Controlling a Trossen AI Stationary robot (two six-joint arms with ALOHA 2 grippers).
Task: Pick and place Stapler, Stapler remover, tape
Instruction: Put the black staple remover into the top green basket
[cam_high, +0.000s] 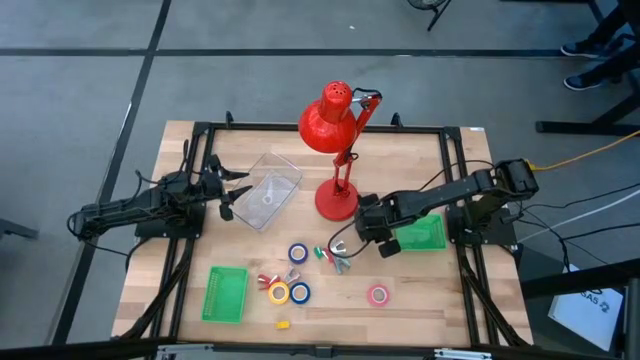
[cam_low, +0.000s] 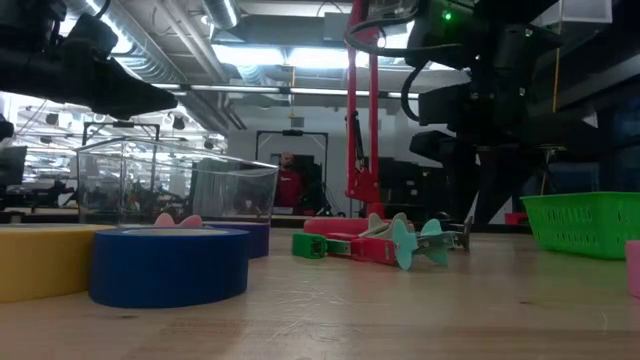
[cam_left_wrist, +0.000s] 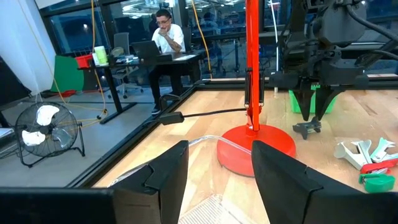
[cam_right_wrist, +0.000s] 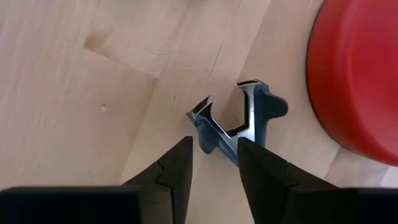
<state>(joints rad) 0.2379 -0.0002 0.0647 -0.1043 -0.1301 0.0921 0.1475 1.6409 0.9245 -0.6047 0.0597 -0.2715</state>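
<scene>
My right pincer (cam_right_wrist: 213, 163), half spread, hovers over the staple remover (cam_right_wrist: 236, 124) beside the lamp base (cam_right_wrist: 357, 74); next, I lower and pinch.

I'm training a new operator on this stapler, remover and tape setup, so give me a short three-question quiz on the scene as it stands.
1. True or false: the right gripper hangs just above a blue staple remover lying on the table beside the red lamp's base.
2. Which container is the left gripper nearest? A) the clear plastic box B) the green basket at the front C) the green basket by the right arm
3. Fill in: the lone tape roll lying apart toward the table's front right is ____.

Key: 1 true; 2 A; 3 pink.
</scene>
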